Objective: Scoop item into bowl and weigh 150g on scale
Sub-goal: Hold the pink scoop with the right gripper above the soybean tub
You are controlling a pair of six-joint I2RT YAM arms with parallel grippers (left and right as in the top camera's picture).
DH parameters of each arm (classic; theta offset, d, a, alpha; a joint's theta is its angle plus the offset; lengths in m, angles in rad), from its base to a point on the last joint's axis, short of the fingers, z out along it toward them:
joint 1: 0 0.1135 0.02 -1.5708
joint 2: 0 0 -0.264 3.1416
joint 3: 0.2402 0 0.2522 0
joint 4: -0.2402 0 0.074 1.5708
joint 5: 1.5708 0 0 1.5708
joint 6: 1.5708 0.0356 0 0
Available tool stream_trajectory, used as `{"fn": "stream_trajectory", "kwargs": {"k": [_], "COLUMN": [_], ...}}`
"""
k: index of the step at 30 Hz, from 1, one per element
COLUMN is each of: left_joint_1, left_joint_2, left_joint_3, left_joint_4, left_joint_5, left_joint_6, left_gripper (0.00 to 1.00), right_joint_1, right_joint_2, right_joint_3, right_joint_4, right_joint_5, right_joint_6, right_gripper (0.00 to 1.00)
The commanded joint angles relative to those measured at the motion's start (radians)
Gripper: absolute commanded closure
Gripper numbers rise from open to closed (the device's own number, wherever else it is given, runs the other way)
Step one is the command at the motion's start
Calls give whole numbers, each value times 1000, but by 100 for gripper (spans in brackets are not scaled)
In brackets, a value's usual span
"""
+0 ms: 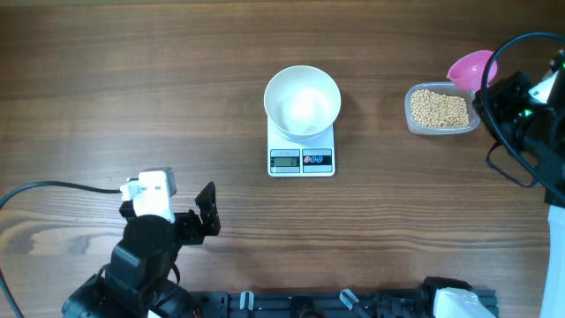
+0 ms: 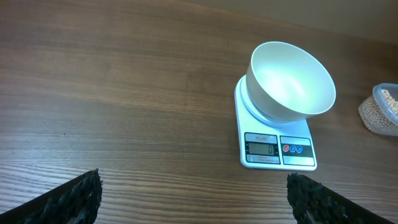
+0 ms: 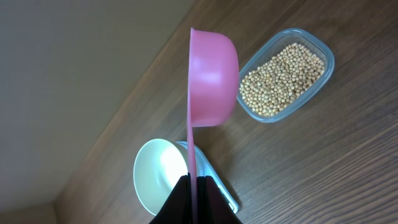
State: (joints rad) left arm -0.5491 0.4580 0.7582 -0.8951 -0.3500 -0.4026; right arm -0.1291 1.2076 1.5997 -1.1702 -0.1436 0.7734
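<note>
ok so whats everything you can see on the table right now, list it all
bowl: one, white, empty, on the scale at mid-table
scale: one, white, under the bowl
tub: one, clear plastic, right of the scale
beans: many, tan-yellow, inside the tub
scoop: one, pink, held in the air near the tub
table: one, brown wood
cable: one, black, at the left edge
left gripper: one, black, open, holding nothing
right gripper: one, black, shut on the scoop's handle
</note>
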Motion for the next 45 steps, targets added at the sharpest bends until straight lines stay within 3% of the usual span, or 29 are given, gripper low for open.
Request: {"fn": "stream_trajectory", "kwargs": {"k": [1, 45], "left_joint_1": [4, 4], "left_joint_2": [-3, -3], "left_joint_3": [-3, -4], "left_joint_4": [-1, -1], "left_joint_5": [2, 1], "left_joint_6": [2, 2], "left_gripper": [0, 0], "right_joint_1": [-4, -4], "right_joint_2": [-9, -9], "right_joint_3": [18, 18], "right_joint_4": [2, 9], "right_joint_5": [33, 111], "right_joint_6": [-14, 40], "right_gripper": [95, 96]}}
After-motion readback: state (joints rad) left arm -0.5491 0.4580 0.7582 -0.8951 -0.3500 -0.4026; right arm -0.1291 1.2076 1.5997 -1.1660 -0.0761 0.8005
